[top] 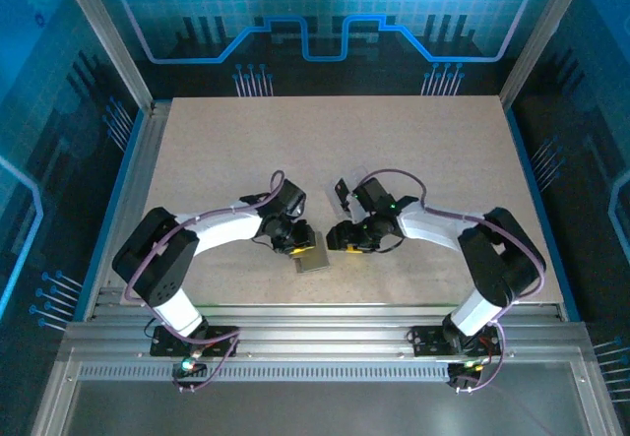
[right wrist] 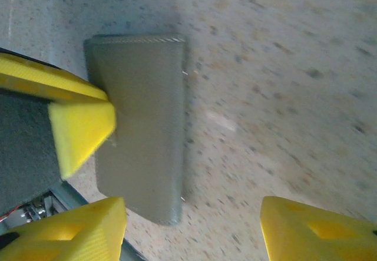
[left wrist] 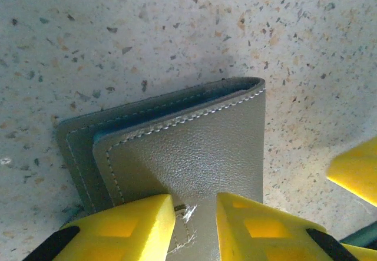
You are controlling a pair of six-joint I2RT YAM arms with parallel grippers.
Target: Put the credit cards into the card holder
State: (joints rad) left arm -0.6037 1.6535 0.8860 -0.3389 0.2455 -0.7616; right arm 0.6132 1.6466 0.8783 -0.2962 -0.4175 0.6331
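Status | left gripper (left wrist: 195, 214): narrow, over card holder (left wrist: 194, 143) | right gripper (right wrist: 193, 233): spread wide

Left wrist view: the card holder (left wrist: 194, 149) runs off the bottom edge, its near end covered by the left gripper (left wrist: 195, 214); we cannot see inside it. Right wrist view: we find the tabletop (right wrist: 283, 96) blurred. From above, the card holder is small and half-hidden.
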